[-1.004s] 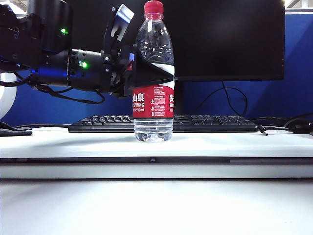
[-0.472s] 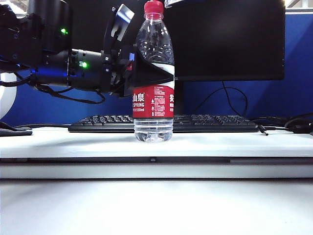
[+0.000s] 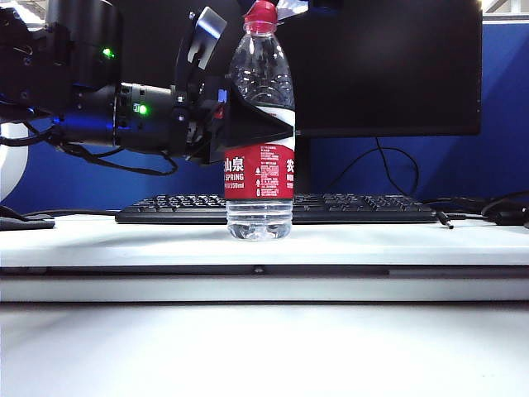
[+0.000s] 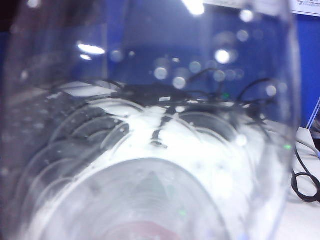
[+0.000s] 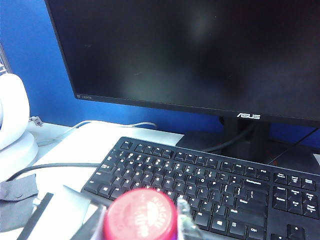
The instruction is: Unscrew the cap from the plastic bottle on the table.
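Your left gripper (image 3: 248, 124) clamps the plastic bottle (image 3: 259, 132) upright on the table (image 3: 413, 240), while your right gripper (image 5: 142, 220) brackets the cap (image 5: 141, 215), grip unclear.

Overhead light glares off the white table (image 3: 413, 244) in a sharp exterior view, while the left wrist view is a blur of bright spots through the plastic bottle (image 4: 150, 150) pressed against its lens.
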Robot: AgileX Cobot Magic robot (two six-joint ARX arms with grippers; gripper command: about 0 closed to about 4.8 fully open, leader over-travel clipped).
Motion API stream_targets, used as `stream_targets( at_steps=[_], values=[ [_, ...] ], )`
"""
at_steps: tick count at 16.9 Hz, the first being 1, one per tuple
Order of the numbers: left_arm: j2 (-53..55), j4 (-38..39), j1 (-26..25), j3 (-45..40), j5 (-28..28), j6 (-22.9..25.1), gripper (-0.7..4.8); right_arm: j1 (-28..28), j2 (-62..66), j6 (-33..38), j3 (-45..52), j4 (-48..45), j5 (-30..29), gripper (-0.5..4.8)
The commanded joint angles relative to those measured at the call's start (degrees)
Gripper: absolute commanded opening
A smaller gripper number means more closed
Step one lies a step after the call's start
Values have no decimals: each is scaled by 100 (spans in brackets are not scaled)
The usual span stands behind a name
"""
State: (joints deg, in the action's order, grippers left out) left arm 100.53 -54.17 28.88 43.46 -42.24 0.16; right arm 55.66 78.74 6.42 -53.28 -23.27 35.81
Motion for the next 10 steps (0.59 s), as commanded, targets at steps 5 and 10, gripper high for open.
stream_targets(
  at_steps=[5, 10],
  values=[
    [-9, -55, 7, 35, -63, -22, 258, -151, -111, -280, -33, 625, -901, 102],
    [-9, -57, 7, 35, -153, -15, 258, -671, -269, -699, -31, 1263, -1847, 102]
  ],
)
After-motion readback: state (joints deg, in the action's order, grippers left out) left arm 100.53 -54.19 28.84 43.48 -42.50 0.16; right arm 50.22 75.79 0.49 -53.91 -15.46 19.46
